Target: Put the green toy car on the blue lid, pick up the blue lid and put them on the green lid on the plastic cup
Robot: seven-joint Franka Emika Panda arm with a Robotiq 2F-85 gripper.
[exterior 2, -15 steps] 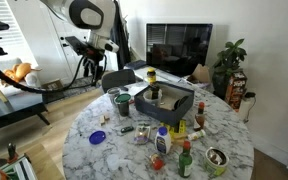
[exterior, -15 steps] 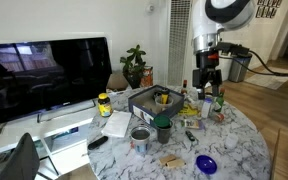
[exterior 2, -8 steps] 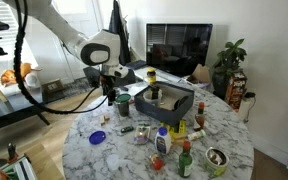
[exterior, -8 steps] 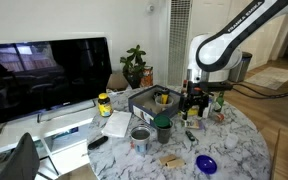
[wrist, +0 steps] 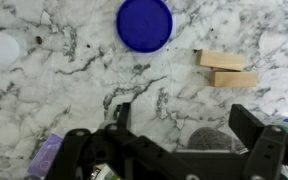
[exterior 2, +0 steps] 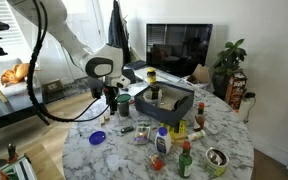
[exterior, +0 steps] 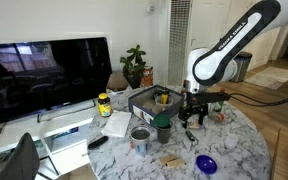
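Note:
The blue lid lies flat on the marble table, ahead of my gripper in the wrist view; it also shows in both exterior views. My gripper is open, fingers wide apart, well above the table. A dark rounded thing sits between the fingers; I cannot tell what it is. The plastic cup stands upright beside the gripper with the green lid on it. A small greenish thing, perhaps the toy car, lies below the gripper.
Two wooden blocks lie to the right of the blue lid in the wrist view. A tin can stands beside the cup. A dark tray of items and several small bottles crowd the table. A monitor stands behind.
The arm has come down from high above the table to a lower height over it beside the cup. The gripper stays open.

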